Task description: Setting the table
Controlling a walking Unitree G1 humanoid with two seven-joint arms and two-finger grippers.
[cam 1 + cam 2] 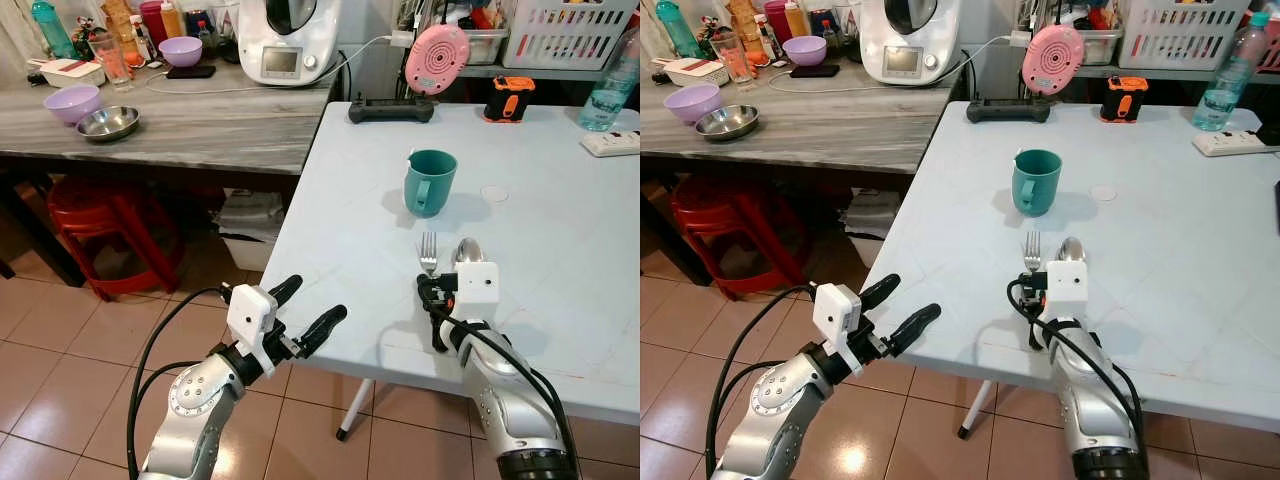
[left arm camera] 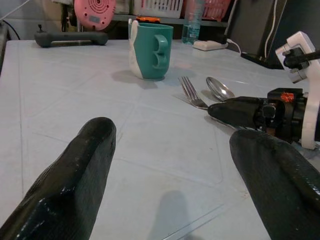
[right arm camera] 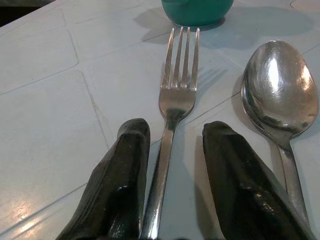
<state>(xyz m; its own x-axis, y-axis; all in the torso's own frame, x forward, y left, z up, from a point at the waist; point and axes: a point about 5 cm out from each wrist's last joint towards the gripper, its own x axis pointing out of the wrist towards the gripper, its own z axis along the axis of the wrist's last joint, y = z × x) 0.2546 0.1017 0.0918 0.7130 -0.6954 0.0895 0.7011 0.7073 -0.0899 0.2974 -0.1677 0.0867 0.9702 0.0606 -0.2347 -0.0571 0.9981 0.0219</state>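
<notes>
Steel fork [image 3: 176, 90], four tines, plain slim handle, laid flat on pale blue counter [image 1: 330, 200], tines pointed at teal mug [image 1: 431, 181]. Polished spoon [image 3: 279, 90] placed just beside fork, bowl up. Right gripper [image 3: 170, 165] lowered at counter's near edge, fingers narrowly parted either side of fork handle. Left gripper [image 1: 305, 310] held over counter's near left corner, fingers spread wide, nothing held.

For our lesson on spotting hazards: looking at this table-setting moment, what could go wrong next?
1. The right gripper straddles the fork handle with fingers open; pulling back carelessly could drag the fork askew or knock the spoon lying close beside it.
2. The left gripper hovers open over the table corner; dipping, it might bump the edge.
</notes>
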